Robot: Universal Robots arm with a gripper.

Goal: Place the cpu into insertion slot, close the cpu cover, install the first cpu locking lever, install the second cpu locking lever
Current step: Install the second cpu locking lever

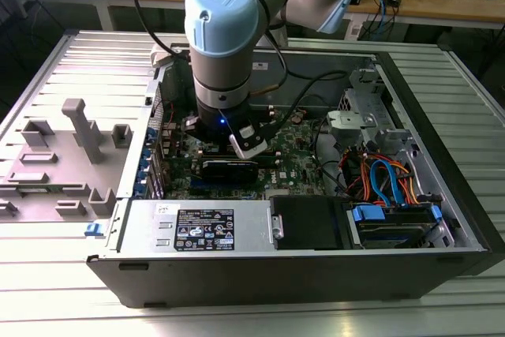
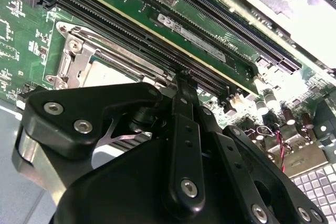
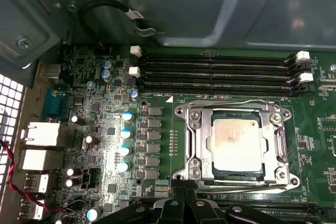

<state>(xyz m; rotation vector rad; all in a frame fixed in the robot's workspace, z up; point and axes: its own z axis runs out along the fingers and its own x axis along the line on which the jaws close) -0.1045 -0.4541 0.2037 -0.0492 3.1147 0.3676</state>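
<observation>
The cpu (image 3: pixel 236 142) lies flat in the insertion slot (image 3: pixel 212 170) on the green motherboard (image 3: pixel 157 103), its silver-grey top showing through the window of the cpu cover (image 3: pixel 195 145), which is down over it. Thin wire levers run along two opposite sides of the socket (image 3: pixel 231 103) (image 3: pixel 247 184). My gripper (image 3: pixel 185 200) is shut with nothing in it, its tip just at the socket's edge beside one lever. In the second wrist view the gripper (image 2: pixel 182 80) points between the socket frame (image 2: pixel 73 61) and the black memory slots (image 2: pixel 142 35). In the exterior view the gripper (image 1: pixel 235 146) hangs low over the board.
The board lies inside an open computer case (image 1: pixel 410 76). A silver power supply (image 1: pixel 201 226) and a drive bay with blue and orange cables (image 1: pixel 387 179) stand along the near side. A grey plastic fixture (image 1: pixel 75 132) rests at the exterior view's left. Capacitors (image 3: pixel 126 132) stand beside the socket.
</observation>
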